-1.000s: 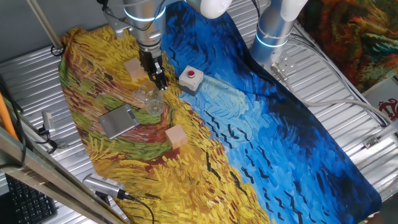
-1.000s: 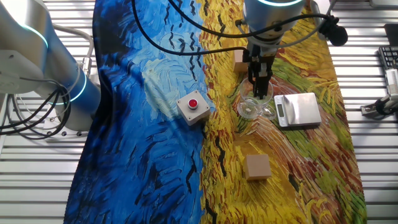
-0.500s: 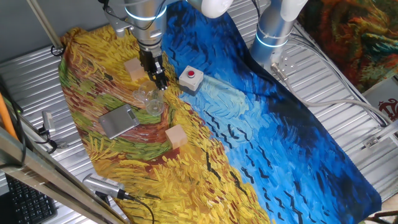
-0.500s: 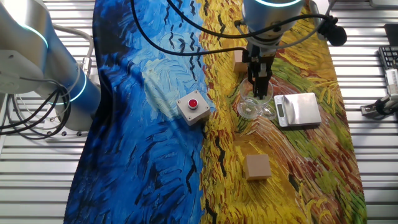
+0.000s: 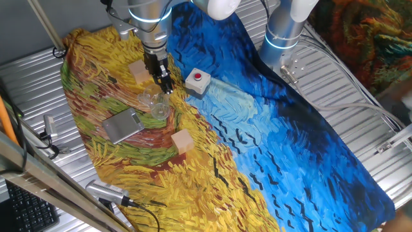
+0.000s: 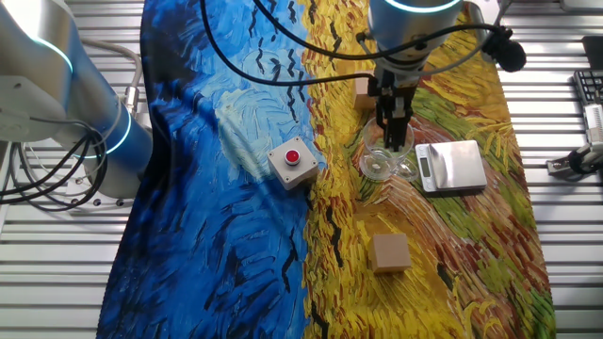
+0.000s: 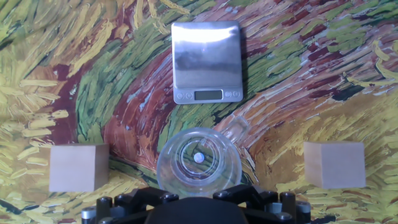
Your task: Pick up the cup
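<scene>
The clear cup (image 5: 156,104) stands upright on the yellow part of the cloth, also seen in the other fixed view (image 6: 384,160). In the hand view it sits at the bottom centre (image 7: 198,160), its near rim hidden under the black gripper body. My gripper (image 5: 165,86) points down at the cup's rim on the side towards the arm, also shown in the other fixed view (image 6: 393,137). Its fingers stand wide open, not gripping the cup. The cup rests on the cloth.
A flat grey metal scale (image 5: 123,124) lies just beside the cup. Tan wooden cubes stand on either side (image 5: 138,71) (image 5: 182,140). A grey box with a red button (image 5: 197,81) is next to the gripper. A second robot base (image 5: 283,32) stands behind.
</scene>
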